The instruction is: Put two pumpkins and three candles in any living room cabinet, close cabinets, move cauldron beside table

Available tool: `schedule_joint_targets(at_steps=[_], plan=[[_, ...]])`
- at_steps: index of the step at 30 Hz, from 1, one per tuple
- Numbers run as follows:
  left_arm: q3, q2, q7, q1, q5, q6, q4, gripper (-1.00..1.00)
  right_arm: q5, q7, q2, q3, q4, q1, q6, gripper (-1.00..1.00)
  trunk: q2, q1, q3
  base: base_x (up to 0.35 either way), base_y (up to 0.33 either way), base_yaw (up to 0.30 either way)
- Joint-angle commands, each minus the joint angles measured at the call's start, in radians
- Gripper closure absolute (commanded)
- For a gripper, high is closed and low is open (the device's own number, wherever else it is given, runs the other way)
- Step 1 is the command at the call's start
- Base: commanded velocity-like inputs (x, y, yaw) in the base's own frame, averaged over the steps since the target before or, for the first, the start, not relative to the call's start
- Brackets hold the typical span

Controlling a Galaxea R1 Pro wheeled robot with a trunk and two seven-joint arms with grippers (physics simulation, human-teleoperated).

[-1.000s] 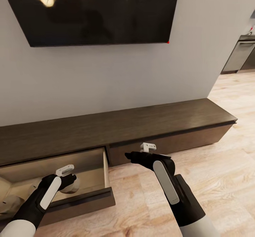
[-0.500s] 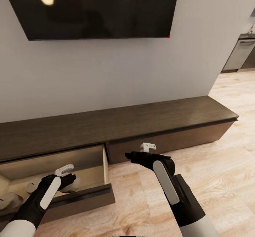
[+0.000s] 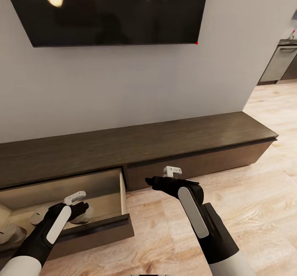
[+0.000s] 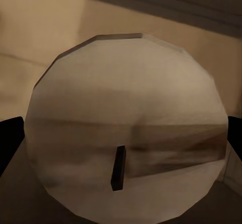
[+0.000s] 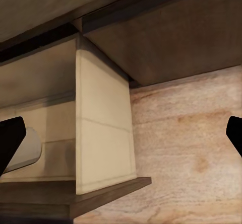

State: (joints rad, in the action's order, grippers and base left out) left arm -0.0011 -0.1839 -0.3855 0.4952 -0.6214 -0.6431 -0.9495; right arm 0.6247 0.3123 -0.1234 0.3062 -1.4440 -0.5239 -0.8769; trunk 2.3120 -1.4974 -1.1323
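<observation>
Left gripper (image 3: 82, 208): lowered inside the open drawer; its black fingers (image 4: 11, 142) are spread wide either side of a stubby pale beige candle (image 4: 128, 128) with a short dark wick; whether they touch it cannot be told.
Right gripper (image 3: 150, 182): held over the light wooden plank floor (image 3: 255, 201) in front of the closed drawer front, fingers spread apart, nothing between them.
Other candles: two more pale stubs (image 3: 38, 217) (image 3: 11, 234) lie on the drawer's beige floor, toward its left.
Cabinet (image 3: 165, 143): long low dark-brown wooden unit against the wall; left drawer (image 3: 99, 226) pulled out.
Behind: large black wall-mounted screen (image 3: 115, 9) above the cabinet.
</observation>
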Motion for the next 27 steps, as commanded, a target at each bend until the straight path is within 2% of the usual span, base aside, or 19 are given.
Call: schedule_joint_targets(at_steps=[1, 19, 27], plan=[[0.000, 0.000, -0.008, 0.000, -0.010, -0.003, -0.001, 1.00, 0.010, 0.010, 0.000, 0.001, -0.001, -0.001, -0.002, -1.00, 0.000, 0.000, -0.001, 0.061, 0.000, 0.000], [0.000, 0.000, -0.007, 0.000, -0.011, -0.003, 0.002, 1.00, 0.010, 0.010, -0.002, 0.001, -0.001, -0.001, -0.002, -1.00, 0.000, 0.000, -0.001, 0.090, 0.000, 0.000], [0.000, 0.000, -0.007, 0.000, -0.011, -0.003, -0.002, 1.00, 0.010, 0.010, -0.002, 0.001, -0.001, -0.001, -0.002, -1.00, 0.000, 0.000, -0.001, 0.018, 0.000, 0.000]])
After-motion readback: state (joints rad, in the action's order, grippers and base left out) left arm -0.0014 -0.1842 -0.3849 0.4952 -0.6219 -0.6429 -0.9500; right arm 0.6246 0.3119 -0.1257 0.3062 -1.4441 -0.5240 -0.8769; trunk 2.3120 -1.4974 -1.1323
